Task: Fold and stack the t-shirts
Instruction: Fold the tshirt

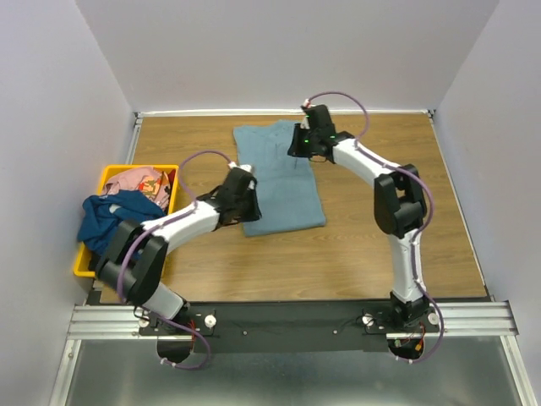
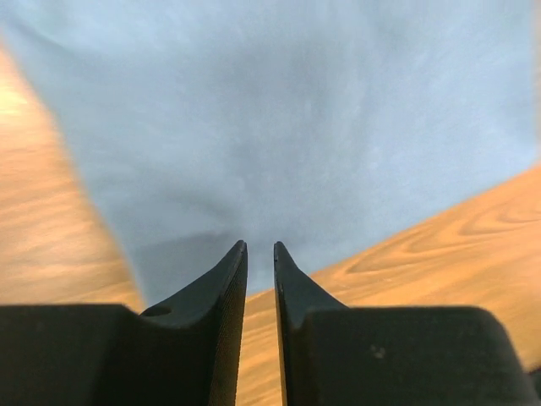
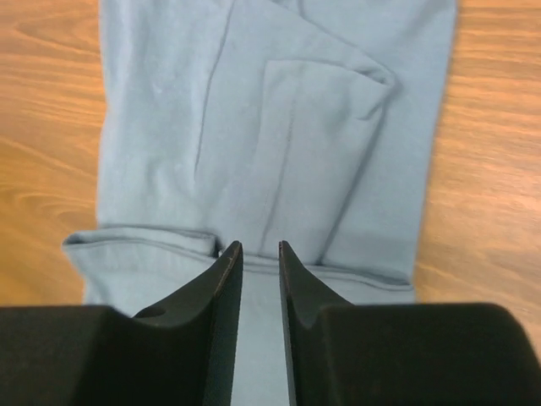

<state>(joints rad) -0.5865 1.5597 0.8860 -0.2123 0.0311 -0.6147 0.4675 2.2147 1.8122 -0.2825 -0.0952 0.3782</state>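
Note:
The light blue-grey t-shirt point(image 1: 279, 178) lies folded lengthwise into a long strip on the wooden table. It fills the left wrist view point(image 2: 296, 127) and the right wrist view point(image 3: 279, 127), where a sleeve is folded in over the body. My left gripper point(image 1: 248, 211) point(image 2: 260, 245) hovers at the shirt's near left corner, jaws almost together with nothing between them. My right gripper point(image 1: 297, 145) point(image 3: 260, 245) is over the shirt's far end, jaws also nearly together and empty. The navy t-shirt point(image 1: 106, 216) hangs over the bin's left edge. The pink patterned t-shirt point(image 1: 139, 182) lies inside the bin.
A yellow plastic bin point(image 1: 112, 172) stands at the table's left edge, beside the left arm. White walls close in the table on the left, far and right sides. Bare wood point(image 1: 380, 245) lies to the right of and in front of the shirt.

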